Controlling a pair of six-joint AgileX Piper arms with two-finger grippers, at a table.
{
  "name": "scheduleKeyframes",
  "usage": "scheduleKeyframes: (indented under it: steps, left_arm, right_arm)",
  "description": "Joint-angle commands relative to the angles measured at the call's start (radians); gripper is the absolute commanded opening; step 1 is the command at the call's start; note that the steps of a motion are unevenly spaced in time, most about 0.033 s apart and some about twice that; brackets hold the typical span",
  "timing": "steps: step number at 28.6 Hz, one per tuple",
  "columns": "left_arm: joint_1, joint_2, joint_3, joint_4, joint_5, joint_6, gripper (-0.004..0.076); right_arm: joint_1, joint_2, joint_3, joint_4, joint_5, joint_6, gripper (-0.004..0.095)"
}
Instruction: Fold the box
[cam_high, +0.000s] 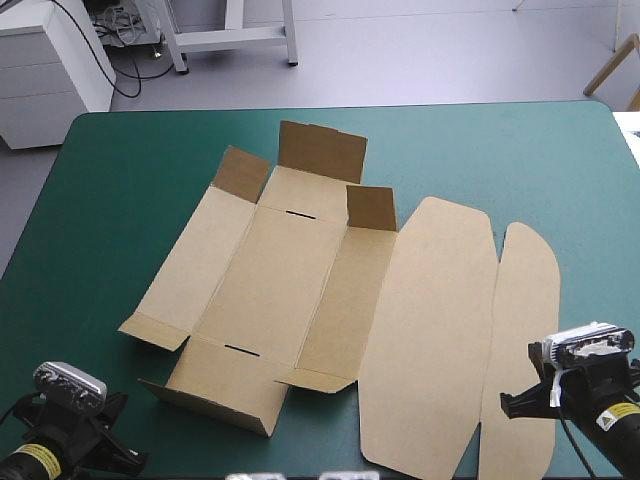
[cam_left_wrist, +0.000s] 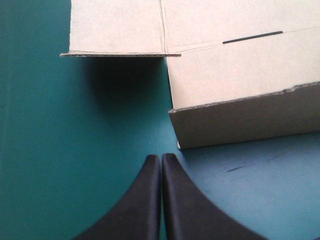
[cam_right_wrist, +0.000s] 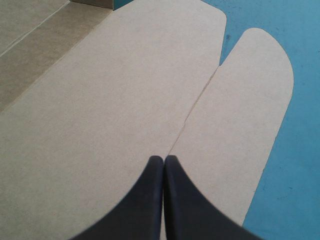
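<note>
The brown box (cam_high: 300, 290) lies as a cut sheet in the middle of the teal-green table, mostly flat. Its far flaps (cam_high: 322, 152) and the near end wall (cam_high: 215, 392) stand partly raised. The lid panel (cam_high: 430, 330) and its rounded tuck flap (cam_high: 522, 340) lie flat to the right. My left gripper (cam_left_wrist: 161, 161) is shut and empty, just short of the box's raised near wall (cam_left_wrist: 245, 117). My right gripper (cam_right_wrist: 164, 161) is shut, hovering over the crease between the lid (cam_right_wrist: 100, 115) and the tuck flap (cam_right_wrist: 240, 125). In the high view both grippers are visible at the near corners.
Bare teal-green cover (cam_high: 120, 200) lies left of the box and along the far edge (cam_high: 480, 150). A slot (cam_left_wrist: 252, 37) is cut in the box's floor near the raised wall.
</note>
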Motion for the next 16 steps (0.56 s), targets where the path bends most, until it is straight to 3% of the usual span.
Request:
scheduleKeyframes:
  steps: [1, 11, 16]
  left_arm:
    - [-0.007, 0.015, -0.022, 0.006, -0.054, -0.009, -0.0010]
    - [-0.007, 0.015, -0.022, 0.006, -0.054, -0.009, -0.0010]
    - [-0.007, 0.015, -0.022, 0.006, -0.054, -0.009, -0.0010]
  right_arm:
    - [0.004, 0.009, -0.024, 0.005, -0.066, -0.007, -0.0020]
    - [0.004, 0.009, -0.024, 0.005, -0.066, -0.007, -0.0009]
    - [0.004, 0.009, -0.027, 0.005, -0.050, -0.049, 0.0149]
